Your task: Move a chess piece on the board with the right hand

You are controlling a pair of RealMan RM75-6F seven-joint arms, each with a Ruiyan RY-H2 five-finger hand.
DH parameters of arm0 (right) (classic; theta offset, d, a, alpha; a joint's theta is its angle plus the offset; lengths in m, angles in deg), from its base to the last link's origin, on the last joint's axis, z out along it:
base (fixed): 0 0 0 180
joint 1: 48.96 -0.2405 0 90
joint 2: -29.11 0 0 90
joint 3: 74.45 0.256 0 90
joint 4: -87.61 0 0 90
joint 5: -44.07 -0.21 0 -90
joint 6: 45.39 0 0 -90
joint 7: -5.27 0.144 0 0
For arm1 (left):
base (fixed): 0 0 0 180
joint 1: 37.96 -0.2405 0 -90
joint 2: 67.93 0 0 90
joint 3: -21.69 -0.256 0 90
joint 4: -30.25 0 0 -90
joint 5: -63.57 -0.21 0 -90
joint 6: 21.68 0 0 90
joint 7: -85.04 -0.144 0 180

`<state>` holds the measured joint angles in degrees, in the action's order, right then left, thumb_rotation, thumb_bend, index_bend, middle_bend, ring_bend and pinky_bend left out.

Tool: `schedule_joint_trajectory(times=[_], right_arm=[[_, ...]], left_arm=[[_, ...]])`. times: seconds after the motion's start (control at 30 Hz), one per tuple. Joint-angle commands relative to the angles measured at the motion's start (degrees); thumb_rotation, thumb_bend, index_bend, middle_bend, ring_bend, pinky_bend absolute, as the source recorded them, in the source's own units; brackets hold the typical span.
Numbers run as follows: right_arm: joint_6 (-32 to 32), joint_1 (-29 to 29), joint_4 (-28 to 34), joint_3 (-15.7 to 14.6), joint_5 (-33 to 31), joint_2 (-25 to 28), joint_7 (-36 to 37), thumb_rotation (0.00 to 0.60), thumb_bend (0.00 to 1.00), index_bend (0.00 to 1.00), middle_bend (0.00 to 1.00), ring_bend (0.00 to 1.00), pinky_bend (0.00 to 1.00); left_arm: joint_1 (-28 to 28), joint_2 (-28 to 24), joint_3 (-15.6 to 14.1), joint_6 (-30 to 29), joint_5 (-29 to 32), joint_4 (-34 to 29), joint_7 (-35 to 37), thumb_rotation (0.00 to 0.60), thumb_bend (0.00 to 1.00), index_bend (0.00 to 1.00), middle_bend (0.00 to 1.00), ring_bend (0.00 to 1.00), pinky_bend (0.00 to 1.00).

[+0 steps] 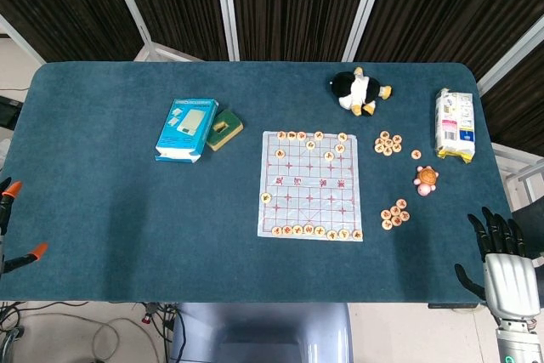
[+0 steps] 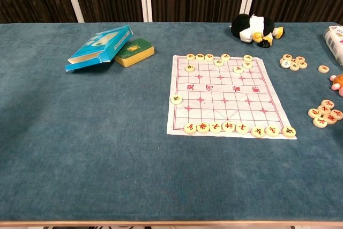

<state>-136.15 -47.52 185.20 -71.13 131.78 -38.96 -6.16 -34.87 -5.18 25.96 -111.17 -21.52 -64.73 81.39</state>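
A white paper chess board [image 1: 297,210] [image 2: 214,105] lies in the middle of the blue table. Round cream pieces line its near edge [image 1: 316,230] [image 2: 236,128] and its far edge [image 1: 297,136] [image 2: 206,57]. One piece [image 1: 265,198] [image 2: 176,99] sits alone on the board's left border. My right hand [image 1: 503,263] shows only in the head view, past the table's near right corner. Its fingers are spread and it holds nothing, far from the board. My left hand shows at the left edge of the head view.
A blue box [image 1: 186,129] and a green pack [image 1: 225,128] lie left of the board. Right of it are two heaps of loose pieces [image 1: 388,144] [image 1: 393,214], a small pink toy [image 1: 426,178], a white bag [image 1: 454,124] and a plush penguin [image 1: 359,92].
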Motion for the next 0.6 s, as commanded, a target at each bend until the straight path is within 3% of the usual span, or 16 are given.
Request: schedule_joint_trajectory(times=[0.03,0.6], right_arm=[[0.22,-0.13,0.09,-0.08,-0.02,0.13,0.09,0.600,0.34,0.10,0.00,0.00,0.02],[0.72,-0.52,-0.88,-0.40,0.53,-0.02,1.04,0.600,0.34,0.10,0.00,0.00,0.02]], left_arm=[[-0.04,0.06,0.01,-0.18,-0.17,0.14,0.18,0.600,0.05,0.00,0.00,0.00,0.05],[0.05,0.35,0.03,-0.24,-0.45,0.62,0.37,0.600,0.05,0.00,0.00,0.00,0.05]])
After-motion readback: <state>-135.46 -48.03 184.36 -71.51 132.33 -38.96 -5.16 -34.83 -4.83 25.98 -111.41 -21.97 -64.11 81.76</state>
